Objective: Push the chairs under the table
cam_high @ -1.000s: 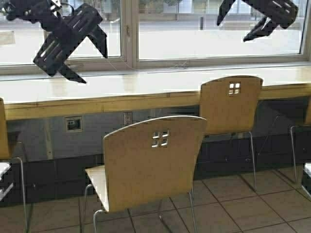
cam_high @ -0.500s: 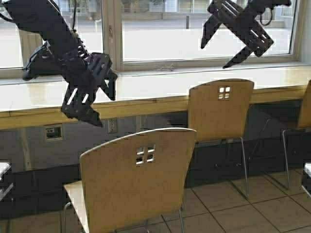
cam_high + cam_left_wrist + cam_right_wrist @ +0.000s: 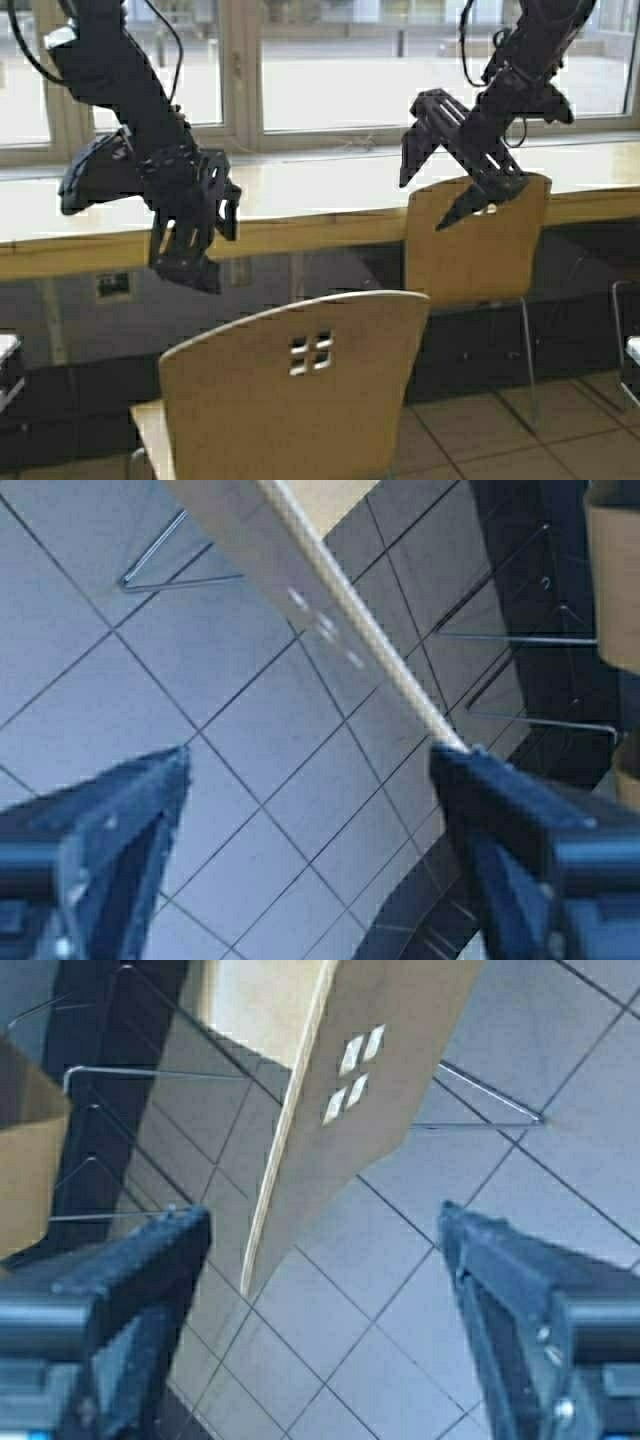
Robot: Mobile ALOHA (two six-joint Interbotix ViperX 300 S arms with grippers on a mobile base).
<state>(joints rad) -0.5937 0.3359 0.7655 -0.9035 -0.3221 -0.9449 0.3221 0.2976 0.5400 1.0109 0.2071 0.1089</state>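
The nearest chair (image 3: 290, 395) stands out from the table (image 3: 300, 228), its tan back with square cutouts facing me. A second chair (image 3: 480, 250) sits tucked against the table at the right. My left gripper (image 3: 215, 250) hangs open and empty above the near chair's left side. My right gripper (image 3: 425, 200) hangs open and empty above its right side. The left wrist view shows the near chair's top edge (image 3: 335, 635) ahead of the open left gripper (image 3: 310, 770). The right wrist view shows that chair's back (image 3: 360, 1090) below the open right gripper (image 3: 320, 1230).
A third chair's chrome legs (image 3: 622, 330) show at the right edge. A white object (image 3: 8, 350) sits at the left edge. Wall sockets (image 3: 112, 287) are under the table. Windows run behind it. The tiled floor (image 3: 500, 440) lies between the chairs.
The robot has moved closer, so the near chair sits lower and larger in view. Both arms have swung down from the top of the view to just above the chair back.
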